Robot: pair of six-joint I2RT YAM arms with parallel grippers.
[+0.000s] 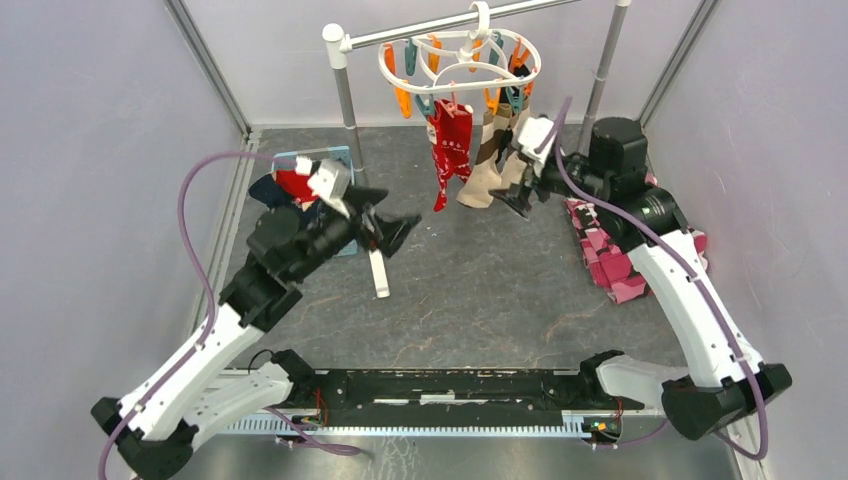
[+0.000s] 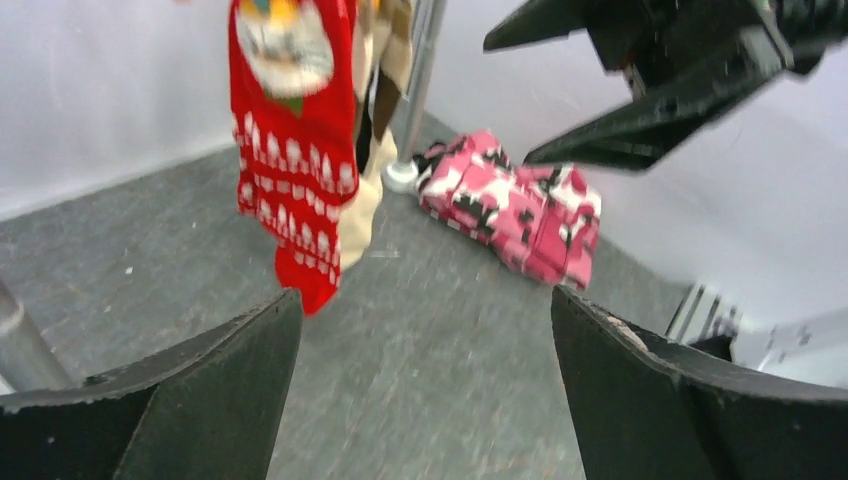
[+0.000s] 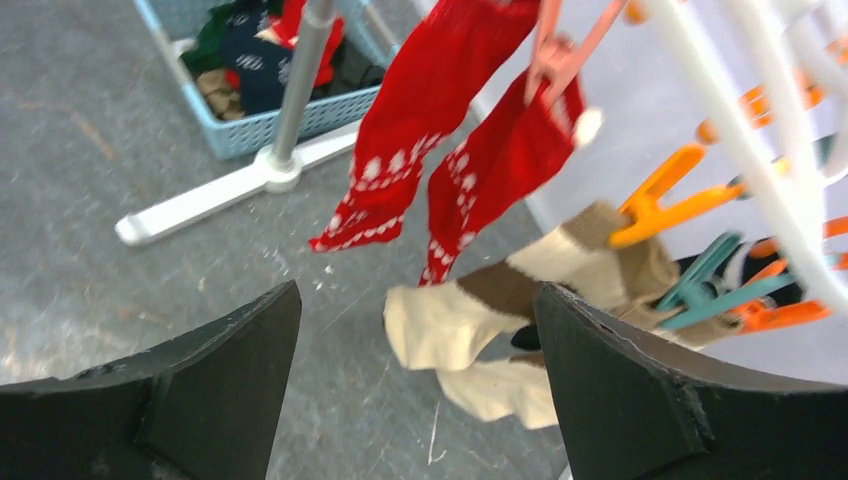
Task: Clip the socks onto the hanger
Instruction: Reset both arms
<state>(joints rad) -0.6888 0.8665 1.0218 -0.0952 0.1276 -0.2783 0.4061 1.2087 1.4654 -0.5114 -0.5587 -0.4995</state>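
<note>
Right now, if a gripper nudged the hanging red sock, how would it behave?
The red sock probably swings, hanging from one clothespin. Likely floppy: it drapes limply, toe bent. Probably light, since that clip on the white hanger holds it.

Grey table (image 1: 480, 295): blue basket (image 3: 240, 135), camouflage cloth (image 1: 605, 262), rack foot (image 1: 379, 276).

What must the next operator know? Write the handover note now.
Left gripper: open, empty, over the table between the blue basket and the clip hanger.
Right gripper: open, empty, beside the hanging socks.
Done: red patterned socks and beige socks hang clipped on the hanger.
Left: the basket socks, red and navy among them, are not yet clipped.
</note>
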